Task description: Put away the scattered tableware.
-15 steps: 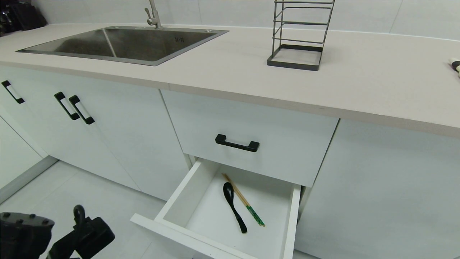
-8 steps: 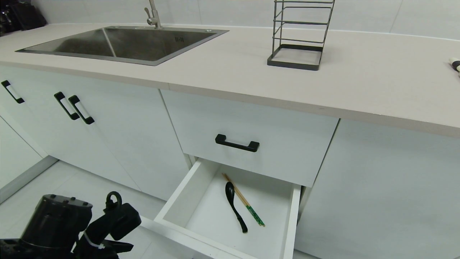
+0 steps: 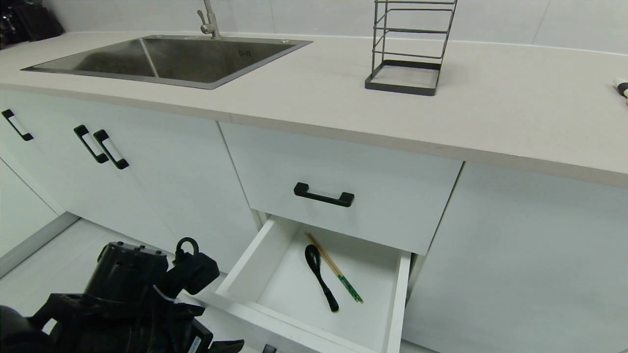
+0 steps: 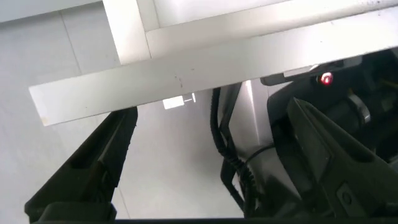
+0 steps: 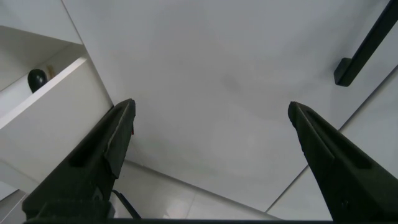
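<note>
A: Locating the tableware?
B: Finding a black spoon [image 3: 320, 277] and a pair of chopsticks [image 3: 335, 268] lying just beside each other on the floor of the pulled-out lower drawer [image 3: 245, 264]; spoon bowl pointing toward the cabinet, green chopstick ends pointing toward the drawer front.
A: Reading the left gripper [image 4: 211, 109]?
B: Seeing its fingers spread wide, gripping nothing; facing a white panel edge [image 4: 186, 78] running across just beyond the fingertips; sitting low beside the drawer's front left corner in the head view.
A: And the right gripper [image 5: 210, 104]?
B: Likewise gaping wide and carrying nothing; facing a plain white cabinet front [image 5: 211, 74], with a black handle [image 5: 367, 46] off to one side.
</note>
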